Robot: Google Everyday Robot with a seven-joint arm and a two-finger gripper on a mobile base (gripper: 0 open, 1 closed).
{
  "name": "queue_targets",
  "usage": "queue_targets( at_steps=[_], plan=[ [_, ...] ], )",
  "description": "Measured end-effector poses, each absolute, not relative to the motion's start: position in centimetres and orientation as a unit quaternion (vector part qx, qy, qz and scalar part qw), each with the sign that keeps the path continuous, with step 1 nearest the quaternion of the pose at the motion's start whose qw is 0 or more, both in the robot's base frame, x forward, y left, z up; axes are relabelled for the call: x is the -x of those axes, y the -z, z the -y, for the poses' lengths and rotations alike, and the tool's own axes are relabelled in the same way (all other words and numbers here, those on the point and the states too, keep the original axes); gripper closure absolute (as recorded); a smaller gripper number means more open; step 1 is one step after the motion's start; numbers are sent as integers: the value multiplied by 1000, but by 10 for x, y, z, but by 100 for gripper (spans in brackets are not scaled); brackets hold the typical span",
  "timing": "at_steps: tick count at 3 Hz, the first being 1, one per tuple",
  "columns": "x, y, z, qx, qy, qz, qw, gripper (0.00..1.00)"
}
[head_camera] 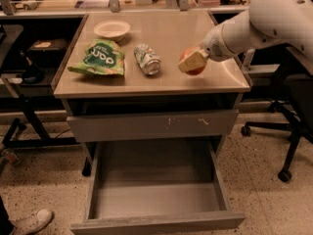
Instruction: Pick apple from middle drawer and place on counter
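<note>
My gripper (192, 62) reaches in from the right on a white arm and is shut on the apple (187, 55). The red-orange apple shows above and below a pale finger (191, 61). It hangs low over the right part of the beige counter (161, 33); I cannot tell whether it touches the top. The middle drawer (156, 199) is pulled wide open below, with a bare grey inside.
On the counter are a white bowl (112, 29), a green chip bag (99, 58) and a crushed can (147, 59) just left of the apple. A shut drawer front with white scuffs (151, 125) sits above the open one. An office chair (288, 131) stands right, a shoe (32, 222) lower left.
</note>
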State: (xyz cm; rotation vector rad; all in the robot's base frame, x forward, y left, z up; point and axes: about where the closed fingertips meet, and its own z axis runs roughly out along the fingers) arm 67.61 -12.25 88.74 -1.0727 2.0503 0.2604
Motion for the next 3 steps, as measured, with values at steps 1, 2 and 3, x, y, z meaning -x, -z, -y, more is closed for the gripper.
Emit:
queue_targets(
  at_steps=[1, 2, 3],
  plan=[
    [-694, -875, 114, 426, -124, -815, 373, 100],
    [-709, -861, 109, 428, -136, -821, 352, 100],
    [-722, -851, 109, 426, -139, -828, 338, 100]
  ],
)
